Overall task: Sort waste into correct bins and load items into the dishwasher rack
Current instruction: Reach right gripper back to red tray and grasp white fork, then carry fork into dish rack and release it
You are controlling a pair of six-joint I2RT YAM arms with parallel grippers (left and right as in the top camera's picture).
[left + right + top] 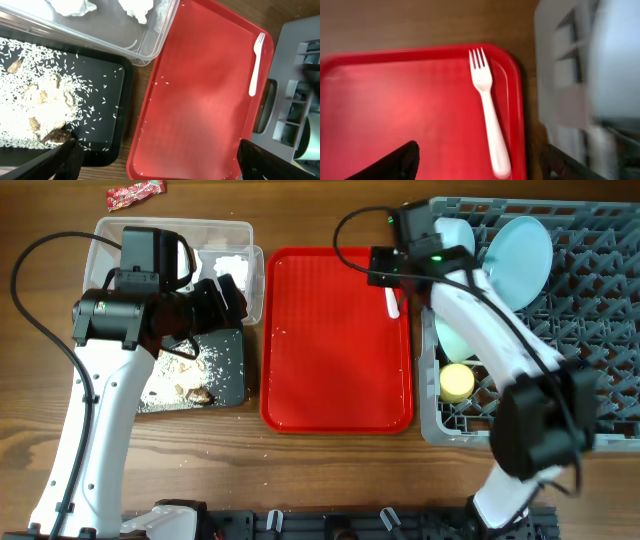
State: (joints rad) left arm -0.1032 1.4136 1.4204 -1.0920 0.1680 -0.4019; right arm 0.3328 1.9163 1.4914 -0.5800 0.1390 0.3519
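Currently 1 white fork lies on the red tray, close to the tray's edge on the rack side, tines pointing away from the robot. The right gripper hangs over it. In the right wrist view its 2 fingers are spread wide w/ nothing between them, and the fork lies on the tray ahead of them, untouched.

The left gripper sits above the gap btwn the clear tub and the black tray. In the left wrist view its fingers are also wide apart and empty.

Crumpled tissues are inside the tub. Rice crumbs and brown scraps are spread over the black tray, w/ a few grains on the red tray too. The red wrapper lies on the table beyond the tub, apart from both bins.

The dishwasher rack stands just beside the red tray. Inside it:
- the pale blue plate stands tilted on edge
- the yellow cup sits near the front corner, tray side
- the mint-green bowl sits beyond the cup, partly hidden by the right arm
- the pale blue bowl is at the far corner, beside the plate
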